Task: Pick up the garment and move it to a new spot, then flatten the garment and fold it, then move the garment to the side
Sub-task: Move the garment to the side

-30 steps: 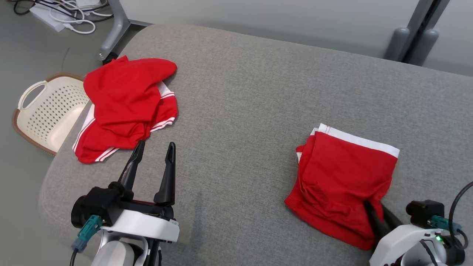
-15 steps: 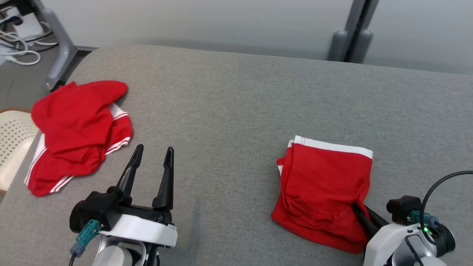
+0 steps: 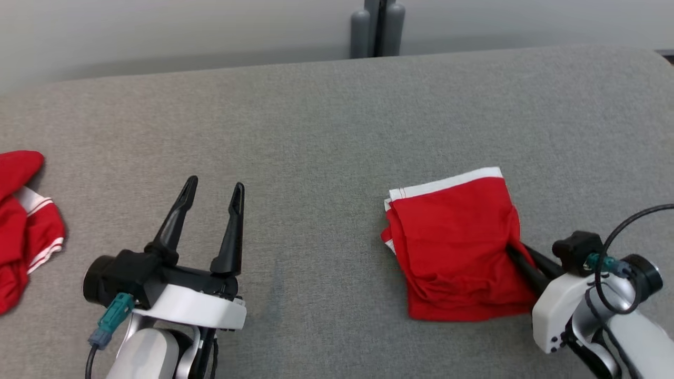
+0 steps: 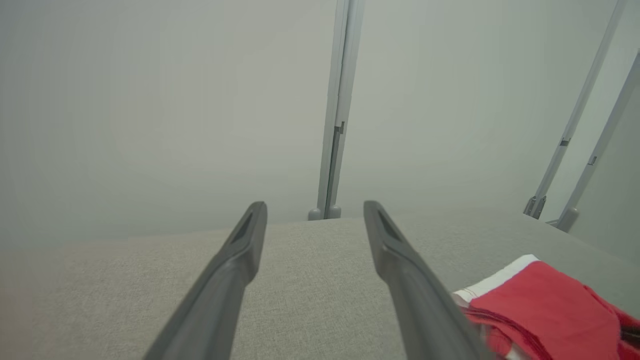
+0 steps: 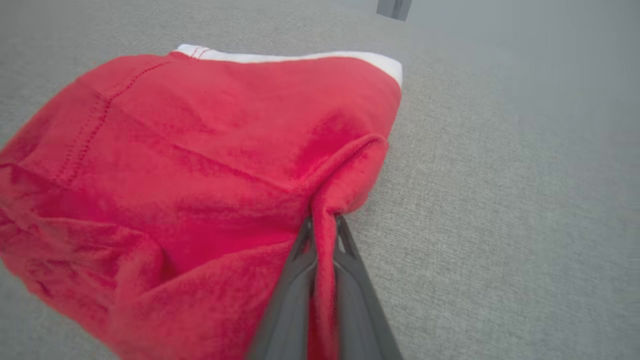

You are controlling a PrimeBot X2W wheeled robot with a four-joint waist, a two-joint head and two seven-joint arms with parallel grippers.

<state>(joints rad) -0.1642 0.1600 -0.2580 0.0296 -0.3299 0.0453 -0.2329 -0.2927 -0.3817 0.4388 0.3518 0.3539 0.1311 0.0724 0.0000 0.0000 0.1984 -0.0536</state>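
Red cloth, change over the last second: my head camera has swung, so the whole picture has shifted. The folded garment (image 3: 455, 252) now lies right of centre with its white band tilted up to the right, where before that band ran down to the right.
Grip, change: none that I can see. The right gripper (image 3: 518, 255) still pinches the same near-right part of the cloth.
Crumpled pile (image 3: 23, 231): red with white stripes, now cut off at the left edge of the head view; a second ago it sat whole at upper left. It is well apart from the folded piece.
Post (image 3: 378, 29): grey, now top centre behind the surface; it was at upper right before.
Grey padded surface (image 3: 316, 131): woven fabric; it carries both red pieces, with bare cloth between them.
Obstructions: only the folded garment lies between the two grippers.
Cable (image 3: 613, 237): black, looping over my right wrist.
Left gripper (image 3: 216, 185): fingers spread wide apart, holding nothing, above bare fabric left of centre. In its own wrist view (image 4: 314, 207) it points at the post and wall.
Right gripper, wrist view (image 5: 324, 222): fingers closed tight together on a raised fold of red cloth, which is gathered into a ridge between them.
Folded garment, location: flat on the surface on my right, with only the pinched ridge lifted.
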